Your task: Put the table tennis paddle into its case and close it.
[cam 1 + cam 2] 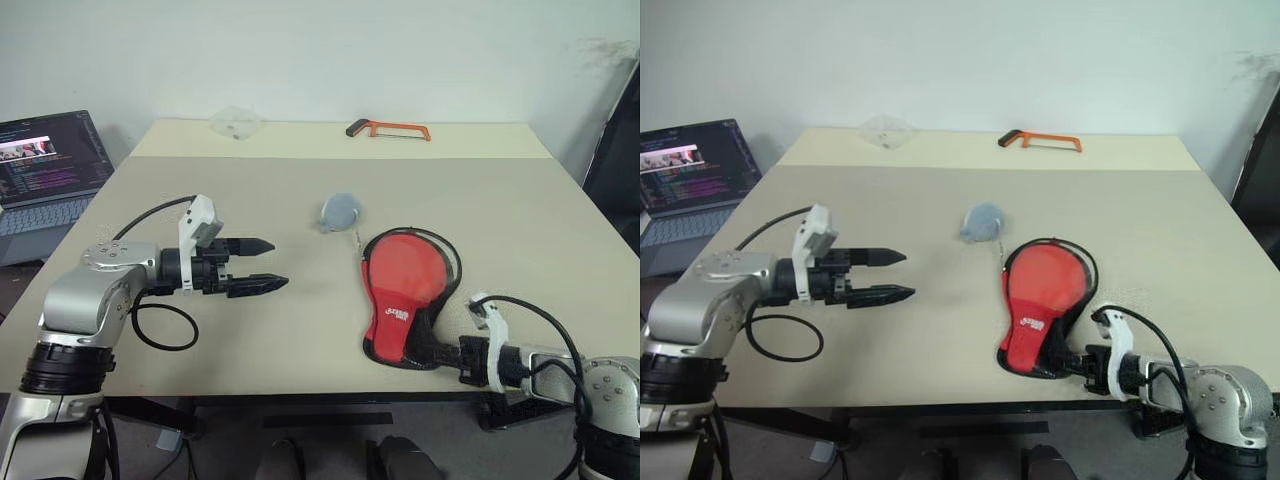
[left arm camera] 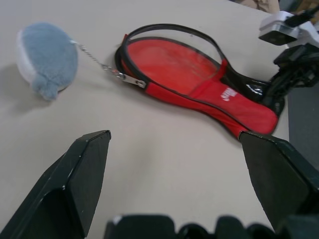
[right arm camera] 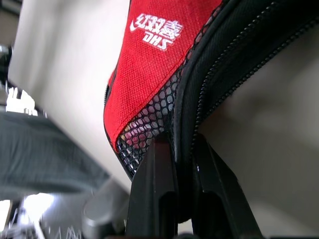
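The black case (image 1: 432, 318) lies at the front right of the table, its narrow end toward the front edge. Its clear window and red logo band (image 1: 396, 316) face up. The table tennis paddle's red face (image 1: 408, 265) shows through the window. My right gripper (image 1: 440, 352) is at that narrow end, shut on the case's black zip edge (image 3: 199, 94) beside the mesh. My left gripper (image 1: 278, 264) hovers open over the table to the left of the case, pointing toward it, with nothing between its fingers (image 2: 84, 174).
A small grey round plush charm on a thin chain lies just beyond the case. An orange hacksaw (image 1: 388, 129) and a clear plastic bag (image 1: 235, 122) sit at the table's far edge. An open laptop (image 1: 45, 170) stands off the table's left side.
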